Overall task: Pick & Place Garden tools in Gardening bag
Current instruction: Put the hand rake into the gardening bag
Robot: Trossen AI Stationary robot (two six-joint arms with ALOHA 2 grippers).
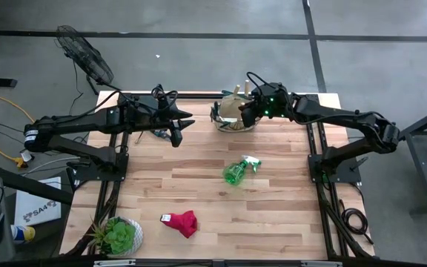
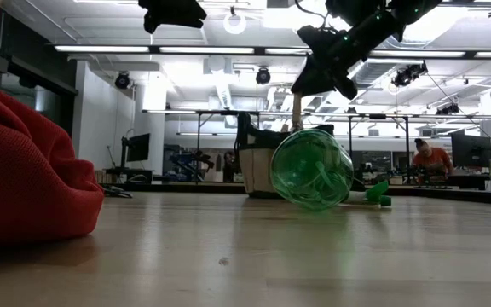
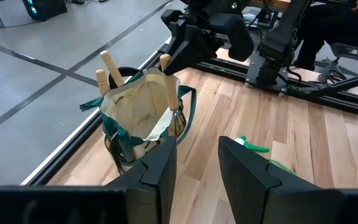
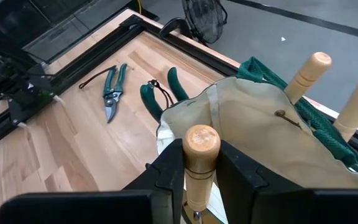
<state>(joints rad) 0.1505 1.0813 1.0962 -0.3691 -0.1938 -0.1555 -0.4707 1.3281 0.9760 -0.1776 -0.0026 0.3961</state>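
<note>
At the upper centre of the high view, against the table's far edge, stands the gardening bag [image 1: 232,115], tan canvas with green trim, upright; two wooden handles [image 3: 107,68] protrude from its far side in the left wrist view. Right tool [image 1: 247,111]: positioned at the bag's right rim, fingers clamped on a third wooden tool handle [image 4: 201,155], held upright over the bag's open mouth. Left tool [image 1: 178,126]: upper left of centre in the high view, raised above the table [image 1: 273,215], fingers [image 3: 160,165] parted by a narrow gap, gripping nothing, aimed toward the bag. Green spray bottle [image 1: 237,170]: lying on its side at the centre of the table, nozzle toward the upper right, well apart from the bag. Red glove [image 1: 181,222]: crumpled, lower centre of the high view, filling the left foreground of the low view. One pair of green-handled pruning shears [image 4: 112,90]: flat on the table some way left of the bag, seen in the right wrist view. Potted plant [image 1: 117,234]: lower left corner of the table.
</note>
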